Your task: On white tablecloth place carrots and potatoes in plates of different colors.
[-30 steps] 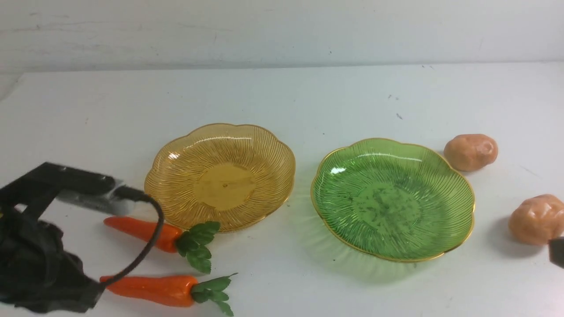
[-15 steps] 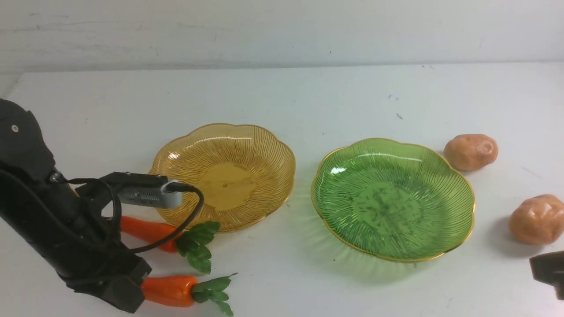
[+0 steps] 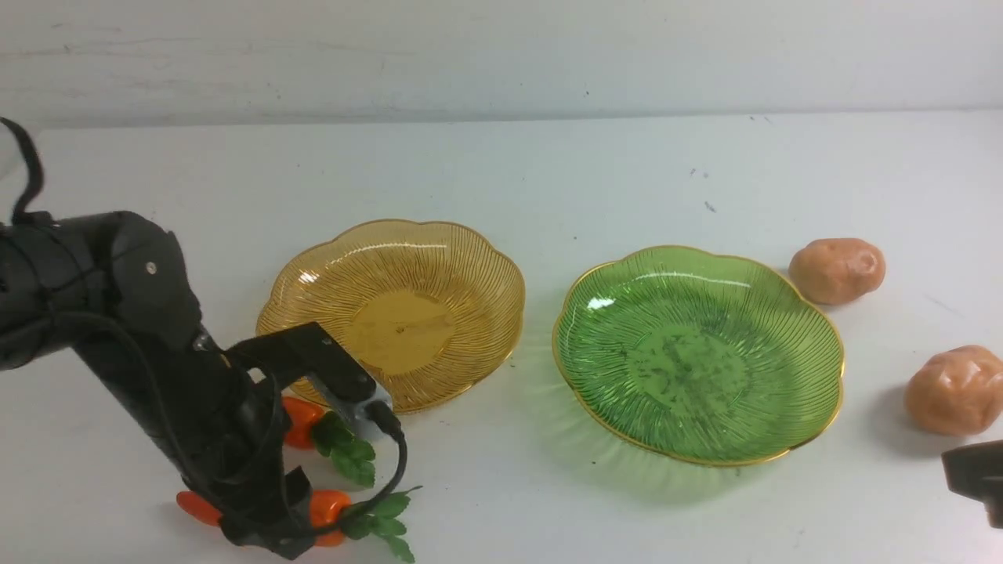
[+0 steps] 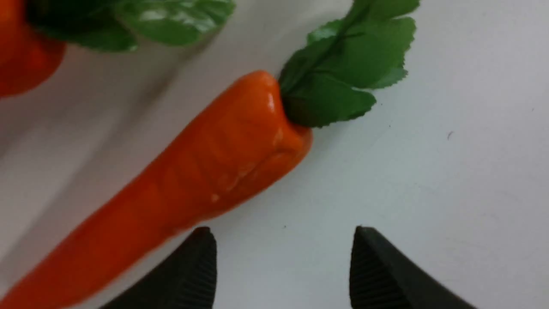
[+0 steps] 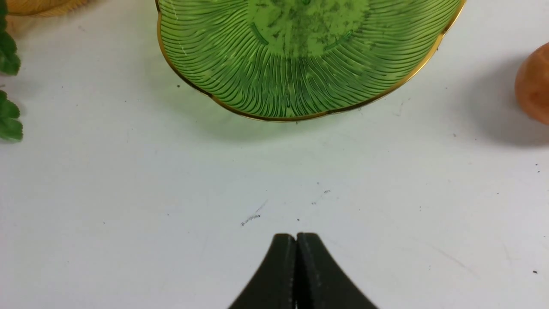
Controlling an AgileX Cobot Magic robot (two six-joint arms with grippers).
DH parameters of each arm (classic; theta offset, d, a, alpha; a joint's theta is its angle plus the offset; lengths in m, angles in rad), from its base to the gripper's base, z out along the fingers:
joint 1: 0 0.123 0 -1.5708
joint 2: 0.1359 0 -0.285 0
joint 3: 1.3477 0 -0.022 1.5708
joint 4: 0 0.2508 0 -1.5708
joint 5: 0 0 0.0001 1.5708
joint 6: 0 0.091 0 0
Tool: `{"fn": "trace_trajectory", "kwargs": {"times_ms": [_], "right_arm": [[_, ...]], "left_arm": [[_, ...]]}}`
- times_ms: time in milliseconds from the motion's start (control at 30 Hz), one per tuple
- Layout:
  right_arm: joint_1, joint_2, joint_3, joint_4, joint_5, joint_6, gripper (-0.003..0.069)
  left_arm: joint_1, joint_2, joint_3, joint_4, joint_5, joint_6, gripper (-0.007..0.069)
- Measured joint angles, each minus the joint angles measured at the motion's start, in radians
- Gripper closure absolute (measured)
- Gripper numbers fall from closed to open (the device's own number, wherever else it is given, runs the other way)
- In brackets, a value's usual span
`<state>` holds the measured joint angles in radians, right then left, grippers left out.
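Two orange carrots lie on the white tablecloth (image 3: 501, 180) in front of the amber plate (image 3: 470, 243). My left arm (image 3: 157, 352) hangs over them and hides most of the far carrot (image 3: 298, 411) and the near carrot (image 3: 329, 507). In the left wrist view the left gripper (image 4: 283, 240) is open over bare cloth, and the near carrot (image 4: 206, 171) lies just beside one fingertip (image 4: 199, 262). Both the amber plate and the green plate (image 3: 815, 313) are empty. Two potatoes (image 3: 837, 270) (image 3: 954, 389) sit right of the green plate. The right gripper (image 5: 296, 240) is shut and empty, close to the green plate (image 5: 300, 56).
A black cable (image 3: 392, 462) loops from the left wrist camera over the carrot leaves (image 3: 353, 458). The right gripper's tip (image 3: 975, 474) shows at the front right edge, just in front of the nearer potato. A white wall rises behind the table.
My left arm has swung forward and down over the two carrots, and its jaws have opened. The right gripper has edged slightly into view and stays shut.
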<state>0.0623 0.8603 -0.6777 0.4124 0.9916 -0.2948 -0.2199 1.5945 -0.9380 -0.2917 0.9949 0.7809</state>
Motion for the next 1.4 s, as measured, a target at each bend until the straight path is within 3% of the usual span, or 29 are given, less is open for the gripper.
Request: {"fn": "trace_trajectory", "kwargs": {"times_ms": [167, 367, 533, 767, 933, 1000, 1100, 1200, 1400], "right_arm": [[0.0, 0.0, 0.0, 0.0, 0.0, 0.0, 0.0674], [0.0, 0.0, 0.0, 0.0, -0.001, 0.0, 0.0674], [0.0, 0.0, 0.0, 0.001, -0.001, 0.0, 0.0674], [0.0, 0.0, 0.0, 0.001, -0.001, 0.0, 0.0674], [0.0, 0.0, 0.0, 0.002, -0.001, 0.0, 0.0674], [0.0, 0.0, 0.0, 0.004, 0.0, 0.0, 0.0674], [0.0, 0.0, 0.0, 0.004, 0.002, 0.0, 0.0674], [0.0, 0.0, 0.0, 0.004, 0.007, 0.0, 0.0674], [0.0, 0.0, 0.0, 0.004, 0.027, 0.0, 0.0674]], "left_arm": [[-0.03, 0.048, -0.001, 0.021, -0.092, 0.128, 0.0214], [-0.036, 0.147, -0.008, 0.041, -0.112, 0.145, 0.0237], [-0.037, 0.165, -0.012, 0.045, -0.093, 0.076, 0.0356], [-0.037, 0.022, -0.2, 0.062, 0.128, -0.057, 0.0373], [-0.037, -0.021, -0.342, -0.001, -0.145, -0.089, 0.0372], [-0.037, 0.044, -0.346, -0.017, -0.298, -0.089, 0.036], [-0.037, 0.137, -0.346, -0.017, -0.398, -0.089, 0.0312], [-0.037, 0.191, -0.346, -0.025, -0.439, -0.092, 0.0253], [-0.037, 0.235, -0.348, -0.053, -0.45, -0.128, 0.0051]]}}
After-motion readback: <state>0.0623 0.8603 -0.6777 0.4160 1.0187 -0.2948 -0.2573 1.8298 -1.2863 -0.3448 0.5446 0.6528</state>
